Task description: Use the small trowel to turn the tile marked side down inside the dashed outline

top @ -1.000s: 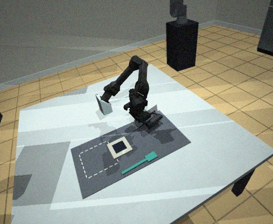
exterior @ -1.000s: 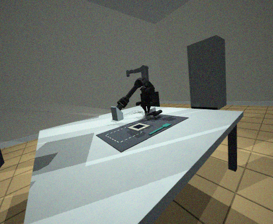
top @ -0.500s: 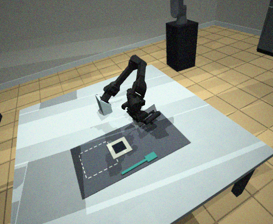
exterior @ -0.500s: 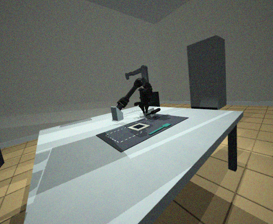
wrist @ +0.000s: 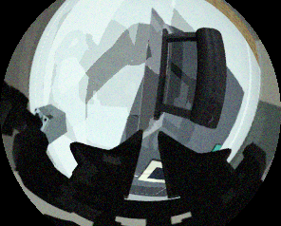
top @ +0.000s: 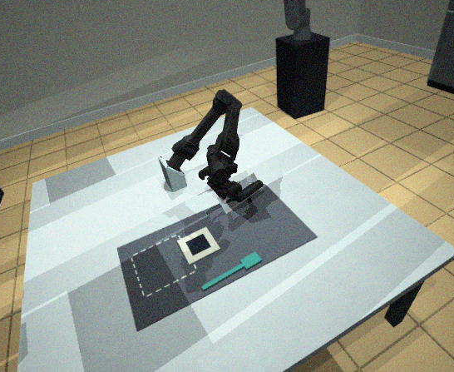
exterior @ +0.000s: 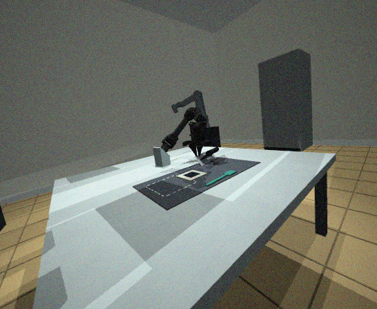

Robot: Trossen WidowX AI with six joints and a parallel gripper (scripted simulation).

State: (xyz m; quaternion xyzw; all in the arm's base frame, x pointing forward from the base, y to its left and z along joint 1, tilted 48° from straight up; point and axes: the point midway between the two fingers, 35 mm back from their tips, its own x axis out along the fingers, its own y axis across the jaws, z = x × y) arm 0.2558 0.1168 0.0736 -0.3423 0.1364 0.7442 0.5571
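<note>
The trowel (top: 251, 190) (exterior: 211, 153) (wrist: 210, 78) has a black bar handle and a grey plate. It stands on its side or tilts over the mat's back edge, its plate running edge-on to my fingertips in the wrist view. My gripper (exterior: 199, 155) (wrist: 150, 133) points down there; its fingertips stand a little apart, with no firm hold visible. The tile (top: 199, 244) (exterior: 191, 175) (wrist: 146, 171) lies flat, a dark square in a cream border facing up, across the right side of the dashed outline (top: 145, 295) on the dark mat (top: 295, 228).
A teal spatula-like tool (top: 251, 260) (exterior: 230, 173) (wrist: 216, 147) lies along the mat's front edge. A grey wedge-shaped block (top: 174, 178) (exterior: 161, 157) (wrist: 53, 123) stands on the table behind the mat. A second arm stands on a black pedestal (top: 302, 76) beyond the table.
</note>
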